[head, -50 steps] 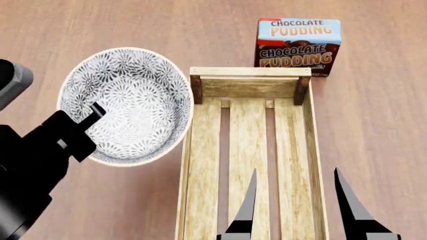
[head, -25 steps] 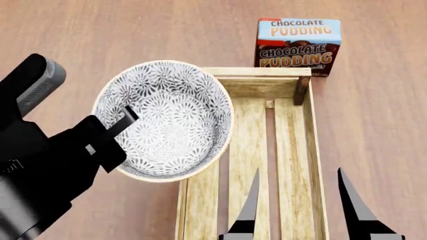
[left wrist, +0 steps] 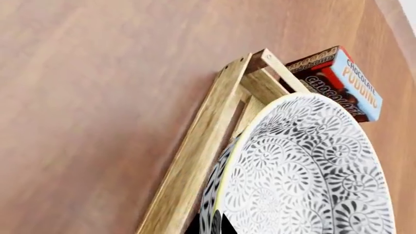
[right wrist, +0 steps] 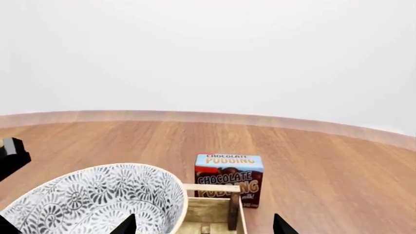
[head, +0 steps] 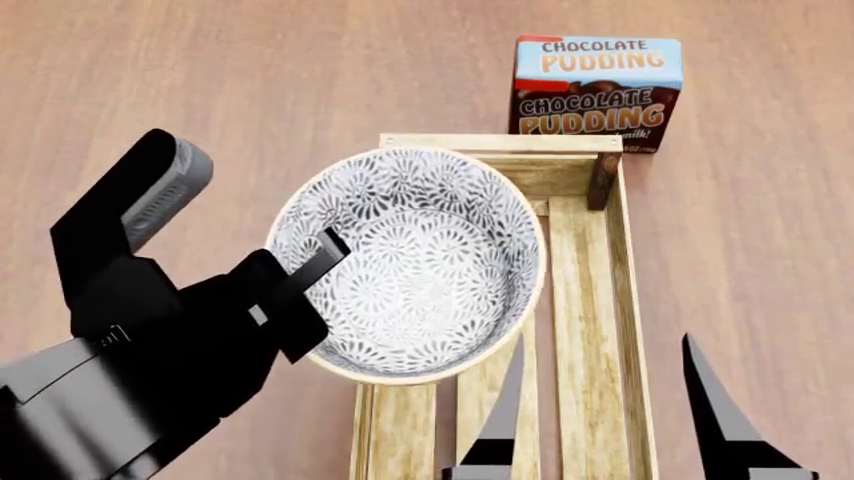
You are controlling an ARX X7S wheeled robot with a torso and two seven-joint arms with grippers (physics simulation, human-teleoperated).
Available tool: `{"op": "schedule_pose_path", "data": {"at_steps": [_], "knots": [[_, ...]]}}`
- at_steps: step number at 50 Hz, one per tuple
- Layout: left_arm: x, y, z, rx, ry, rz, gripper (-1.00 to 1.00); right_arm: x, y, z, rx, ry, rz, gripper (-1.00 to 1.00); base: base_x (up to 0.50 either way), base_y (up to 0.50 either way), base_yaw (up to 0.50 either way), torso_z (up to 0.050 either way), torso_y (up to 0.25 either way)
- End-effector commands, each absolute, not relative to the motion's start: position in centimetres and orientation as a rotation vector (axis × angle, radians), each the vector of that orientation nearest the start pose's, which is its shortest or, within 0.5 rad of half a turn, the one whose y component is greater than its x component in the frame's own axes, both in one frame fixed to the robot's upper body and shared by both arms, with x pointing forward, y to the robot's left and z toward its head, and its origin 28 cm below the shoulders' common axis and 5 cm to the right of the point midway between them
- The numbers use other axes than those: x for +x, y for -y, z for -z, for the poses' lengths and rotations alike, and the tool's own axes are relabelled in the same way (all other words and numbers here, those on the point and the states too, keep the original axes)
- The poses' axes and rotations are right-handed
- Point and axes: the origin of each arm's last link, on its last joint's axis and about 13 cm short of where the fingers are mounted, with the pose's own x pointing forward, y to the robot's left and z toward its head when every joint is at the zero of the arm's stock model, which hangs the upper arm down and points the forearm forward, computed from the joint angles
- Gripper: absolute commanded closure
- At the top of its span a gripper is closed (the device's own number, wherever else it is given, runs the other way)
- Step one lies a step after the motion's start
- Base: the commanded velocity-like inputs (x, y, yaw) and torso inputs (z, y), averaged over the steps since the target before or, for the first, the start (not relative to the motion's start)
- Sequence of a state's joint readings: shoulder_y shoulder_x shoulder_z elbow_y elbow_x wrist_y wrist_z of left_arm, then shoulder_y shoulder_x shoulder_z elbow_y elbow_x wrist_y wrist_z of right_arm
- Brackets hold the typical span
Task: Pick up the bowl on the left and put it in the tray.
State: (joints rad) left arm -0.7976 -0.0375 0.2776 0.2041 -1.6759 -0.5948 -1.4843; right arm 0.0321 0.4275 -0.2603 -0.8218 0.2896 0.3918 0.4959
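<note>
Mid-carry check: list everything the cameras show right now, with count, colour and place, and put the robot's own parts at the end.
Round white ceramic bowl with grey-black floral pattern: one, held by its rim, over the tray's far half.
Long light-wood slatted tray: one, centre of the table.
Chocolate pudding box: one, blue and brown, just beyond the tray's far end.
Brown wooden table: one, under everything.
Left hand: black, shut on the bowl's near-left rim.
Right hand: black, open, over the tray's near end.
</note>
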Motion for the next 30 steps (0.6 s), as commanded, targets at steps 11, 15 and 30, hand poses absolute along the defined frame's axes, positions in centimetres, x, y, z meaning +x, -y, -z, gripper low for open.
{"op": "schedule_pose_path", "data": {"at_steps": [11,15,30], "knots": [[27.8,-8.8,-23.9,-0.879,-0.568,-0.006,1.00,17.2,9.8,-15.2,-0.037,0.369,0.010,-1.00,0.00,0.00,0.00,0.000,0.000],[27.9,-8.6,-23.5,-0.900,-0.565,0.003,1.00,17.2,9.9,-15.2,-0.036,0.369,0.010,-1.00,0.00,0.00,0.00,0.000,0.000],[28.1,-7.9,-21.4,-0.943,-0.517,0.000,1.00,17.3,9.9,-15.0,-0.034,0.363,0.010,-1.00,0.00,0.00,0.00,0.000,0.001]]}}
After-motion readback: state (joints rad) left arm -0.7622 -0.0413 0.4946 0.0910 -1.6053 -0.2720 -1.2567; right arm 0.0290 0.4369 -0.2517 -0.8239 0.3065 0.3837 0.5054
